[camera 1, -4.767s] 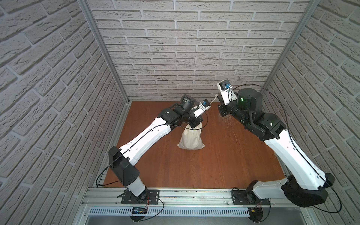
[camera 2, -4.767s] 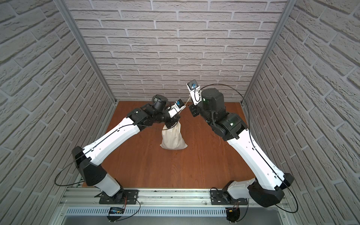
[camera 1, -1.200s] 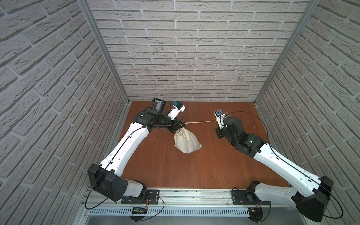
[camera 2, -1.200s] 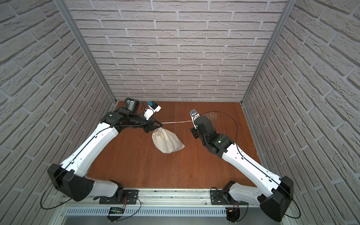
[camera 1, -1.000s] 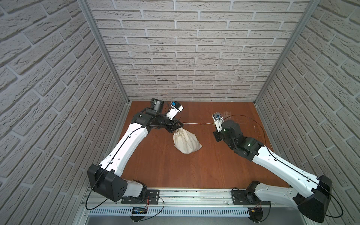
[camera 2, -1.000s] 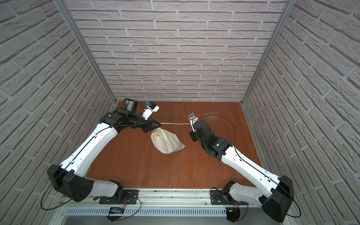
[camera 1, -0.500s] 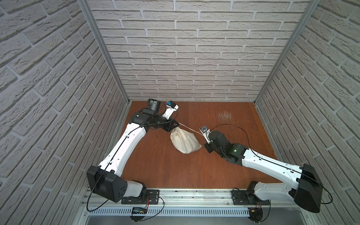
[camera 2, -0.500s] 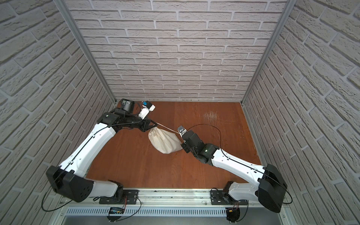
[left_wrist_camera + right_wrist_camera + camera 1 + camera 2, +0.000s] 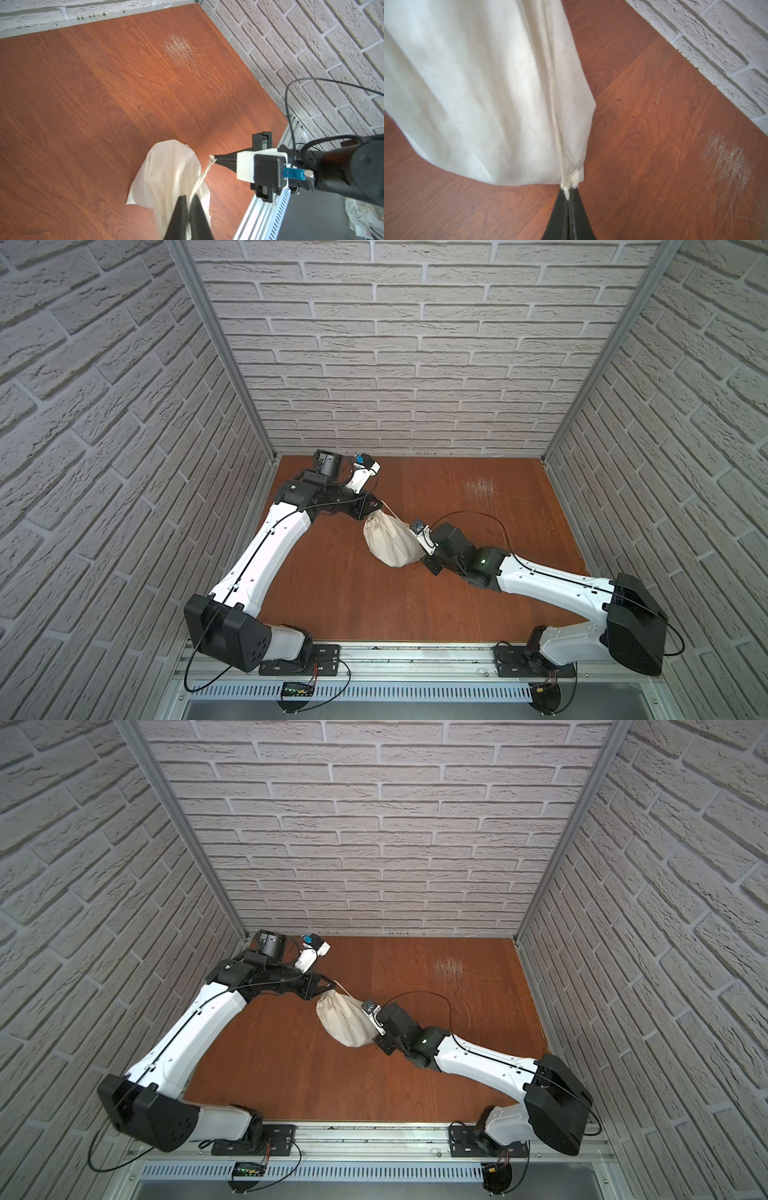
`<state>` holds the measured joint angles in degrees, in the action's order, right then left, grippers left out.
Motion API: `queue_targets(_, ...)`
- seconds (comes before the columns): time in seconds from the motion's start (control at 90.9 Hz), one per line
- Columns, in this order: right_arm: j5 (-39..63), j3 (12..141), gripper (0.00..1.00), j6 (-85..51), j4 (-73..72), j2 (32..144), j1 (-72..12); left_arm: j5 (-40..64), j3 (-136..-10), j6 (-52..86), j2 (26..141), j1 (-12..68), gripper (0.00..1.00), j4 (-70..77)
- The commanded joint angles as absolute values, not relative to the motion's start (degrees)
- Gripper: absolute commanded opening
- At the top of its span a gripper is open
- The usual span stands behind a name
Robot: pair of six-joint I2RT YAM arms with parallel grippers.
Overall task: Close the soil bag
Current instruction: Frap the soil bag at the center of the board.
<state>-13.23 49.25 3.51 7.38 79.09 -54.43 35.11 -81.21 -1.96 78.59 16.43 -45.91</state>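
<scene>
The cream soil bag (image 9: 388,541) (image 9: 343,1021) is held up by its neck between my two arms, neck gathered and pointing back left. My left gripper (image 9: 375,503) (image 9: 188,200) is at the neck, shut on the cord (image 9: 200,178) close to the bag (image 9: 170,170). My right gripper (image 9: 568,192) (image 9: 215,161) is shut on the cord's frayed end (image 9: 572,180), low over the bag's right side. The cord (image 9: 554,104) runs back across the cloth (image 9: 467,93) towards the neck.
Brick walls close in the floor on three sides. A patch of pale scratches (image 9: 480,487) marks the wood at the back right. The right arm's black cable (image 9: 478,515) loops above the floor. An aluminium rail (image 9: 415,659) runs along the front edge.
My right gripper has swung left and forward, from well right of the bag to right beside it, still holding the cord end. The left gripper and bag have shifted slightly left.
</scene>
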Motion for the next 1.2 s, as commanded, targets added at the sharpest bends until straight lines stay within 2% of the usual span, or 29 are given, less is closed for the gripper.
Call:
queue_targets(0.0,-10.5,50.4,0.03,4.4,5.4,79.5,-55.4,35.6,-83.1,-1.8,78.6,16.7,0.00,-43.7)
queue_targets(0.352,-5.5,52.4,0.03,5.2,5.7,81.4,-57.2,36.2,-82.4,-2.4,79.1,17.0,0.00,-43.0)
queue_targets(0.737,-5.2,52.4,0.07,4.6,6.2,81.0,-57.4,36.4,-82.3,-3.2,79.0,17.0,0.00,-43.5)
queue_targets(0.792,-5.5,52.5,0.14,4.3,6.4,80.8,-57.4,36.4,-82.3,-3.2,79.0,17.1,0.00,-43.5)
queue_targets(0.891,-7.3,52.4,0.38,3.1,7.2,80.2,-57.4,36.4,-82.4,-3.2,79.0,17.1,0.00,-43.4)
queue_targets(0.979,-8.7,51.3,0.54,2.1,7.5,78.5,-57.3,36.4,-82.4,-3.2,79.0,17.2,0.00,-43.6)
queue_targets(1.034,-8.9,50.5,0.67,1.4,7.7,77.2,-57.2,36.4,-82.4,-3.3,78.9,17.3,0.00,-43.6)
queue_targets(1.133,-7.5,49.5,0.98,0.3,9.1,73.7,-56.6,36.5,-82.4,-3.4,78.9,17.3,0.00,-43.6)
queue_targets(1.188,-6.2,49.1,0.99,0.3,10.1,71.8,-56.2,36.6,-82.5,-3.5,78.9,17.4,0.00,-43.8)
